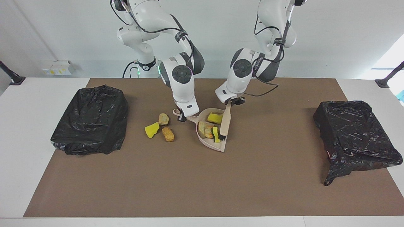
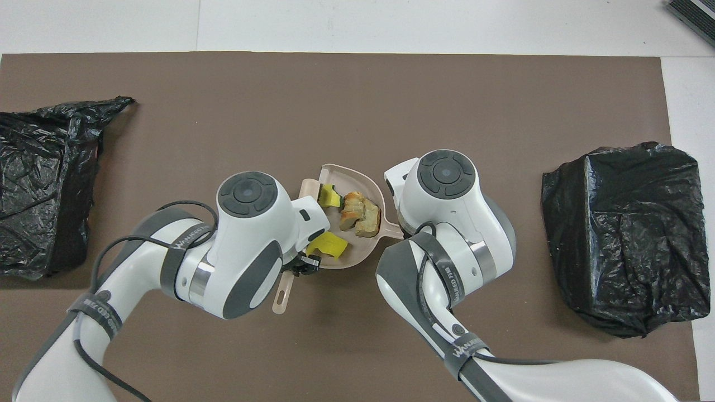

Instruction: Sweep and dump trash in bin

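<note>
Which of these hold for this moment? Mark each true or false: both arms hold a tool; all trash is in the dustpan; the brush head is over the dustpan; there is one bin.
1. The left gripper holds the brush and the right gripper holds the dustpan handle. True.
2. All trash is in the dustpan. False: three pieces lie on the mat, toward the right arm's end.
3. The brush head is over the dustpan. True.
4. There is one bin. False: two black-bagged bins, one at each end.
</note>
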You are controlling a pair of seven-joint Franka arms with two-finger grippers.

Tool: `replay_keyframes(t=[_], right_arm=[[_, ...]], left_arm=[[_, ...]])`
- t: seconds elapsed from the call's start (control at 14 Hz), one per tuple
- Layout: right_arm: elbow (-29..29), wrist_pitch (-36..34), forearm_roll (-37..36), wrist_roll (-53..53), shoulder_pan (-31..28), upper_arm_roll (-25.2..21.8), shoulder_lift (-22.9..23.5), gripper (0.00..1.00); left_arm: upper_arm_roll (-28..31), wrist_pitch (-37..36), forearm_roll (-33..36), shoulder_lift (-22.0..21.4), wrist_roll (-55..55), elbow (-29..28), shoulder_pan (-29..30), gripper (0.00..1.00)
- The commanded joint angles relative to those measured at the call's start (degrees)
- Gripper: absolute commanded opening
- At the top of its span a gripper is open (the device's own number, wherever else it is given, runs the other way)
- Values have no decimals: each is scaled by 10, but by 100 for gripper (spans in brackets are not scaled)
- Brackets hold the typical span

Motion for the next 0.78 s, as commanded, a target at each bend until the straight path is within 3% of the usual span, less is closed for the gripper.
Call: replay_keyframes(t=[0.0,0.43,0.71], right_arm=[[-14,10,0,7,-10,2,-18,0],[-9,5,-1,3,-32,1,-35,0],[-16,3,-2,-22,-47,1,-40,0]], left_arm=[[-2,-1,21,-8,-1,-8,34,0],[-2,-5,22,-8,-2,-12,53,0],[-14,-18,21,-15,-95,18,14,0]])
